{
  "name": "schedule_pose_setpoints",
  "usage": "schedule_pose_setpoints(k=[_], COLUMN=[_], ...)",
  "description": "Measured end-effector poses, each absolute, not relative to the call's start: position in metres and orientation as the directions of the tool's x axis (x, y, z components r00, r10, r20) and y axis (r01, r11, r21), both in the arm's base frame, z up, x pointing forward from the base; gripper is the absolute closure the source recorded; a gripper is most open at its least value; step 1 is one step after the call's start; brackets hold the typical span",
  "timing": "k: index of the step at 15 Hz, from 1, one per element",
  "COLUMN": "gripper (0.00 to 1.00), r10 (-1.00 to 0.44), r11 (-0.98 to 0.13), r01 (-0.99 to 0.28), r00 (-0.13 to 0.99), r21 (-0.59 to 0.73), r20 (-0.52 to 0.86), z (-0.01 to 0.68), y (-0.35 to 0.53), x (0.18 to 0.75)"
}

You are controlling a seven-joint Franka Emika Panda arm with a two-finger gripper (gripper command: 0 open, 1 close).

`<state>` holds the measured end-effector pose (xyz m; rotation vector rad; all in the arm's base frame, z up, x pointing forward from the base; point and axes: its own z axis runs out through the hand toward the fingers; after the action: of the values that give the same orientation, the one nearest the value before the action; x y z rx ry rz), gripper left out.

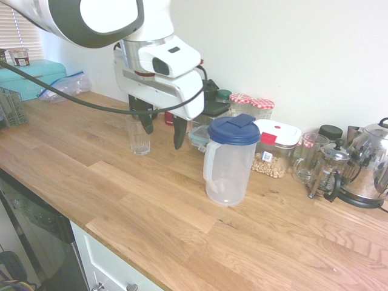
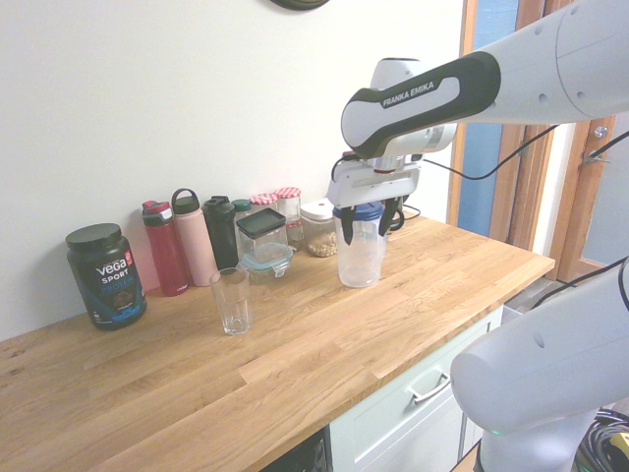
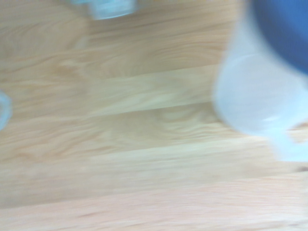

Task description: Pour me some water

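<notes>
The wrist view was blurred. Pale wooden planks of the table (image 3: 125,144) filled most of it. A translucent plastic pitcher (image 3: 255,101) stood on the table at one edge, its blue lid (image 3: 284,29) above its body. Well apart from the pitcher, a clear object (image 3: 106,7) was cut off by the frame.

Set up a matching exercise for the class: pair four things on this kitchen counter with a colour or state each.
Things:
1. pitcher
2. drinking glass
3. protein tub
4. end effector

Descriptions:
A. black, with a printed label
B. open and holding nothing, up above the counter
C. see-through, with a blue lid
D. clear, standing upright in front of the bottles

Pairs: 1-C, 2-D, 3-A, 4-B
</notes>
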<state>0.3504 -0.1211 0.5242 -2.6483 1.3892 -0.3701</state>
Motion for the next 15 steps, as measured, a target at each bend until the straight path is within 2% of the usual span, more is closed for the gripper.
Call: schedule_pose_setpoints(k=[4, 8, 9, 15], gripper=[0.00, 0.00, 1.00, 1.00], r10=[-0.830, -0.809, -0.807, -0.789], r11=[-0.556, -0.585, -0.587, -0.610], r01=[-0.786, -0.769, -0.769, -0.753], r00=[0.514, 0.528, 0.531, 0.547], r21=[-0.269, -0.257, -0.252, -0.247], r20=[0.217, 0.259, 0.258, 0.281], z=[0.523, 0.489, 0.480, 0.461], y=[-0.166, -0.182, -0.183, -0.186], x=[0.348, 0.378, 0.386, 0.415])
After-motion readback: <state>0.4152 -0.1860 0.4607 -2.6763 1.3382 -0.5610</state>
